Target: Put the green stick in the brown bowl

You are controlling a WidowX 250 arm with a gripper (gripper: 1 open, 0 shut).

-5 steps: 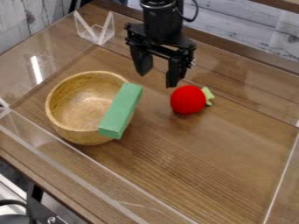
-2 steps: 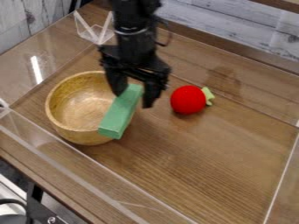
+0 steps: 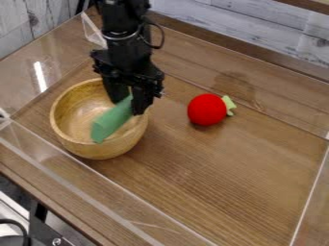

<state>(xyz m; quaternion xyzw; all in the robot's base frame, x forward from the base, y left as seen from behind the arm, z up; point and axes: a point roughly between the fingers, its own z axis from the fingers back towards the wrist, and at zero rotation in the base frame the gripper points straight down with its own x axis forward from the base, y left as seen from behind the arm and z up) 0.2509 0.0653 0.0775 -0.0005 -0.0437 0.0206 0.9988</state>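
Leftward and down goes the black two-fingered pincer (image 3: 130, 94) since a second ago: it hung above bare wood near the red fruit, and now it stands over the right side of the round tan wooden bowl (image 3: 75, 136), pointing straight down. With it, the flat light-green stick (image 3: 114, 120) has shifted; it lay propped across the bowl's right rim, and now it slants down into the bowl, upper end between the pincer's fingers, lower end toward the bowl floor.

Pincer state: fingers stand on either side of the stick's upper end. Whether they press on it or only bracket it, I cannot tell; the top of the stick is hidden behind them.

Stick position: directly beneath the pincer, mostly inside the bowl. Whether it still touches the rim is hidden.

Risks, as I judge them:
- Stick rests on a slant; if let go or nudged now, it may slide fully in, or tip back over the rim just right of the pincer.
- Further descent could jam the stick against the bowl floor and shove or tilt the bowl.
- Fingers sit close to the thick rim; a sideways move could catch it.

Surroundings: red round fruit with green stem end (image 3: 210, 109) lies well right of the pincer, clear of it. Clear plastic walls (image 3: 38, 73) ring the wooden table (image 3: 218, 183); none near the pincer. Nothing blocks the bowl.
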